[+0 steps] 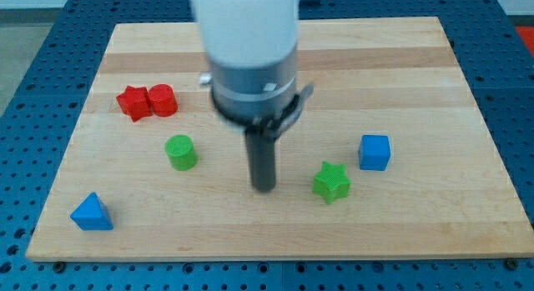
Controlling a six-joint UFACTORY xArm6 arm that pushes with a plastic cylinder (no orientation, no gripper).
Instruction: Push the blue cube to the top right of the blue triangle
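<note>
The blue cube (375, 152) sits on the wooden board at the view's right. The blue triangle (91, 213) lies near the board's bottom left corner. My tip (264, 188) is at the middle of the board, to the left of the blue cube and well to the right of and above the blue triangle. It touches no block. The arm's white and grey body hangs above it and hides part of the board behind.
A green star (332, 182) lies between my tip and the blue cube, just right of the tip. A green cylinder (181, 152) stands left of the tip. A red star (133, 102) and a red cylinder (163, 100) touch at the upper left. The wooden board (434, 224) rests on a blue perforated table.
</note>
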